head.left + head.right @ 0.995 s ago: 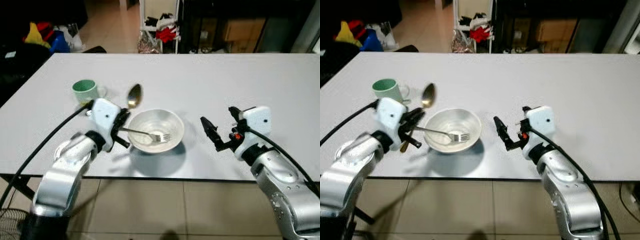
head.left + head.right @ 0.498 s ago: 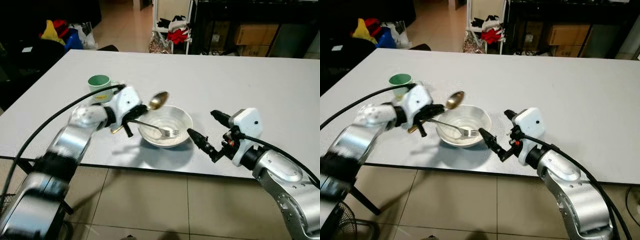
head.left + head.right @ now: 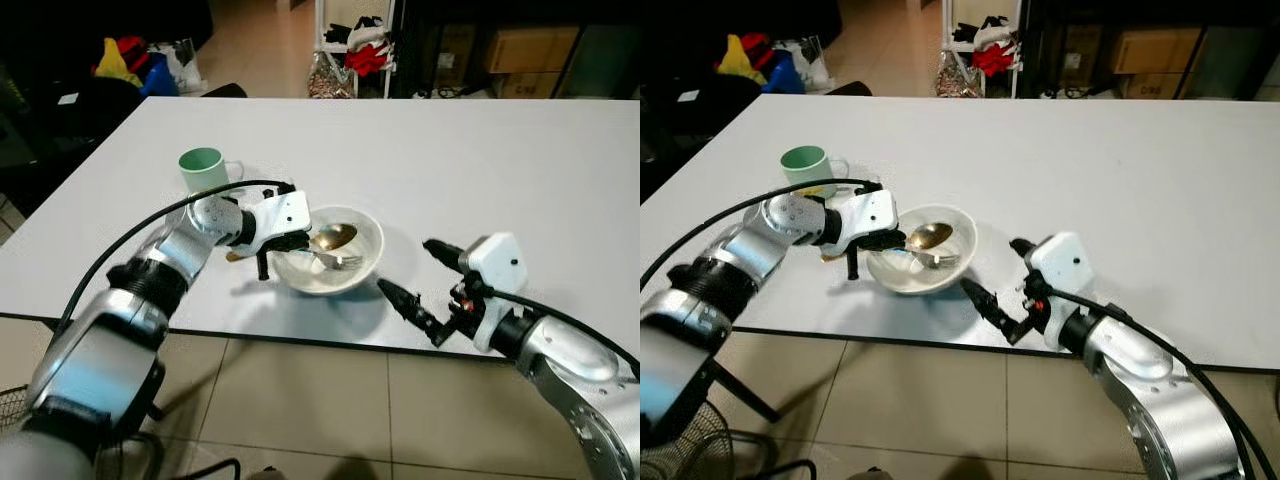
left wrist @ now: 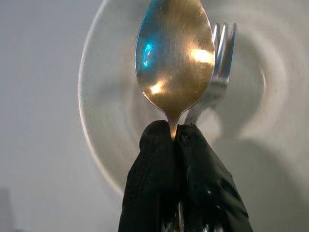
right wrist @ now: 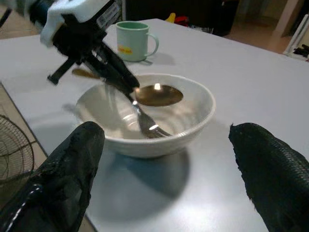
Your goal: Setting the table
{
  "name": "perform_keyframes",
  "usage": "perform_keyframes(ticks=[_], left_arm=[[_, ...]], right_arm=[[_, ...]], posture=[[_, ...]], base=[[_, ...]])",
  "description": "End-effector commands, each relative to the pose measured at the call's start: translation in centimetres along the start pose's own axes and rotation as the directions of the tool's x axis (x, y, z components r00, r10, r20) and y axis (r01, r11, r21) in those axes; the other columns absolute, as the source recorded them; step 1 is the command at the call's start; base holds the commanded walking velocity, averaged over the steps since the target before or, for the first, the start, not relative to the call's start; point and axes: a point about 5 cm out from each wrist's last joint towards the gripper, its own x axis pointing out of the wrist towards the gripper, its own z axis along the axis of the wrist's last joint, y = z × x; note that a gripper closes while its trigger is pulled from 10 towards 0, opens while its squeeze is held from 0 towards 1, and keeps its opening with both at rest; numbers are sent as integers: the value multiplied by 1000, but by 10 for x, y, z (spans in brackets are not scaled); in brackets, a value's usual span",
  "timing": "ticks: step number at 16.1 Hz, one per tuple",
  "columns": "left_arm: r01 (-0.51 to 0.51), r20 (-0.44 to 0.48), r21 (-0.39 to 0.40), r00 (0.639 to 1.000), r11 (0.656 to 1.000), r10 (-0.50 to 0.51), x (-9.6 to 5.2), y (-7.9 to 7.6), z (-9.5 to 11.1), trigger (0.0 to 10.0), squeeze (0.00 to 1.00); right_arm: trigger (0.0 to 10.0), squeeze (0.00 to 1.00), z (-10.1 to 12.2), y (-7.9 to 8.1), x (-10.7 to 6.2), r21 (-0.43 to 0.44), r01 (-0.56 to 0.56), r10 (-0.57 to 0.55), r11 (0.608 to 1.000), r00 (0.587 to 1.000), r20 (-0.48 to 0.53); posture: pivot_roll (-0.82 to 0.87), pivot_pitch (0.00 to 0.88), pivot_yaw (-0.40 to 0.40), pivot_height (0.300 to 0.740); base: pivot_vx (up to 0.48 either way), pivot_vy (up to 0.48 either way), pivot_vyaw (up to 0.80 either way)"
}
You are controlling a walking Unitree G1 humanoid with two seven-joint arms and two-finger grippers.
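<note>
Clamped on the neck of the gold spoon (image 4: 175, 55), the left gripper (image 3: 270, 238) is held over the white bowl (image 3: 368, 250), presumably for placing it beside the fork (image 5: 145, 122), while the right gripper (image 3: 415, 290) is kept spread apart nearby.

White table (image 3: 520, 150) on beige tiled floor (image 3: 300, 400) — dark cluttered shelves (image 3: 350, 40) behind.

no readable text, mug (image 5: 133, 40) print too blurred
</note>
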Motion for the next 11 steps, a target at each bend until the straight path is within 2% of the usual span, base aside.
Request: perform_keyframes(ticks=[1,2,3,8,9,10,11], left_arm=[[13,-21,34,1000,999,-12,-3,4,2,10000,0],[33,-27,44,999,998,-32,-4,5,3,10000,537],[47,-29,54,999,997,-45,-5,6,5,10000,1000],[79,-3,70,997,994,-79,-11,14,15,10000,1000],[69,22,70,997,995,-71,-13,17,19,10000,1000],[35,85,59,996,998,-40,-20,22,25,10000,1000],[22,163,14,986,1000,-24,-25,24,31,10000,1000]], right_arm=[[10000,0,3,6,-1,1,-30,30,1000,1000,6],[10000,0,2,7,-2,3,-34,34,999,999,3],[10000,0,2,8,-2,4,-40,40,999,999,3],[10000,0,2,14,-5,22,-113,113,993,994,0],[10000,0,2,13,-6,19,-114,114,993,994,-1],[10000,0,2,11,-7,15,-96,96,995,995,3],[10000,0,3,11,-7,20,-86,86,996,996,9]], posture=[[30,0,128,740],[30,0,129,740],[31,0,130,740],[31,0,136,740],[24,0,141,740],[23,0,143,740],[28,0,139,740]], base=[[0,0,0],[0,0,0],[0,0,0],[0,0,0],[0,0,0],[0,0,0],[0,0,0]])
